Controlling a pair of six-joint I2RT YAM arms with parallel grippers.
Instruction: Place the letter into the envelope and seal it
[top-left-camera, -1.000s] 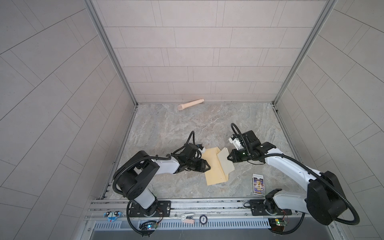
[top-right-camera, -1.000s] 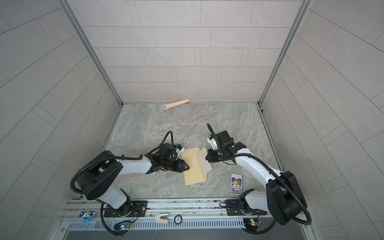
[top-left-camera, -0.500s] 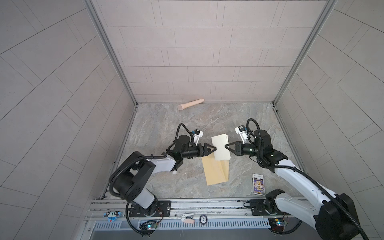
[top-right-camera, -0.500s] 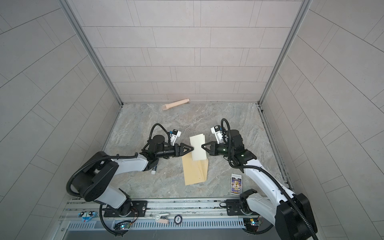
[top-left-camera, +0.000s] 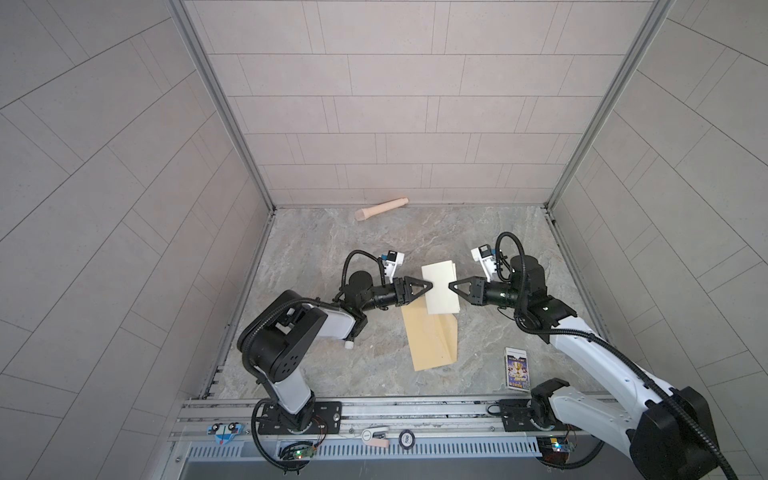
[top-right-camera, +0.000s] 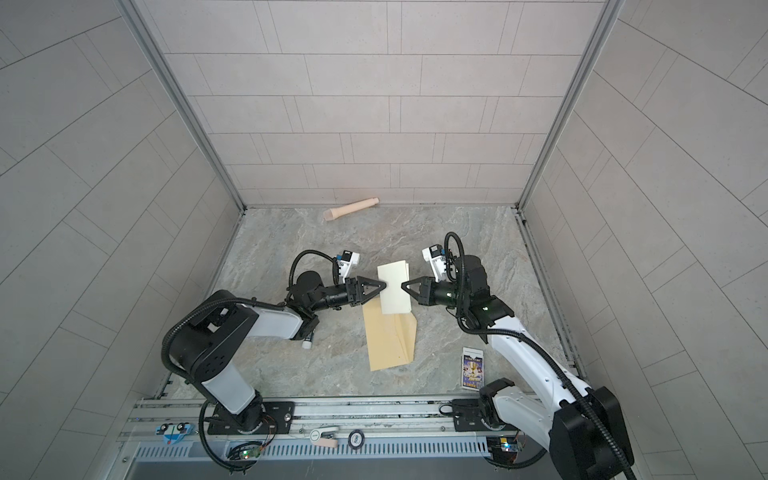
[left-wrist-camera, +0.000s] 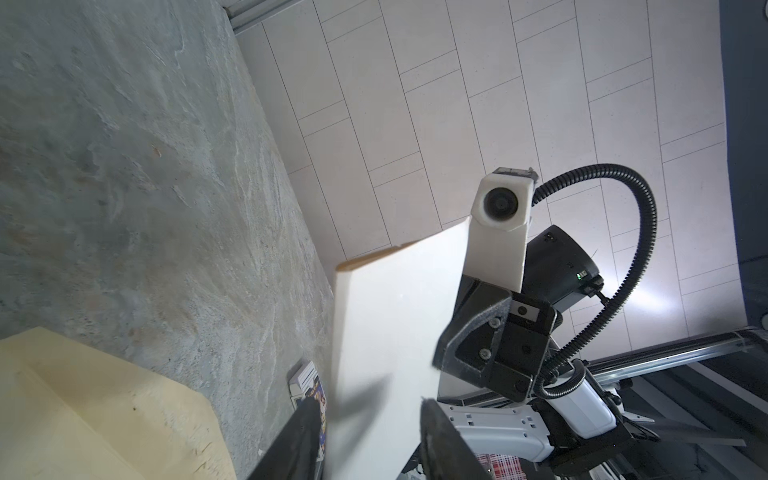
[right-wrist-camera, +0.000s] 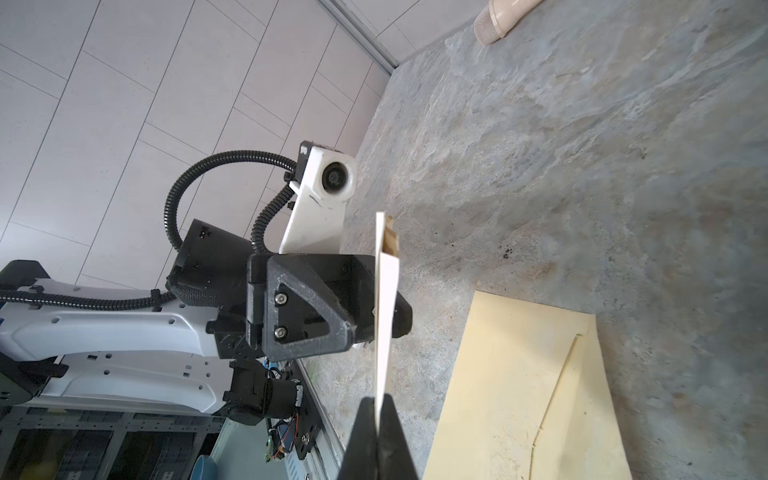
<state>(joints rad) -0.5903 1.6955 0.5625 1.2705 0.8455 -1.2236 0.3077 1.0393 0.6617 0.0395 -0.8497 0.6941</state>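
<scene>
Lifted letter off envelope, mid-frame; clenched by right gripper, straddled by parted left gripper, likely for steadying.

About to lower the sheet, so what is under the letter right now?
The letter hangs in the air in the right pincer. From above it covers the far end of the envelope and some stone table. How far the envelope runs beneath cannot be seen.

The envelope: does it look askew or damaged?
Yes, slightly. The envelope lies flat but turned askew to the table's front edge, and a diagonal crease crosses its right part. No tear is visible. The letter is held over its far end.
</scene>
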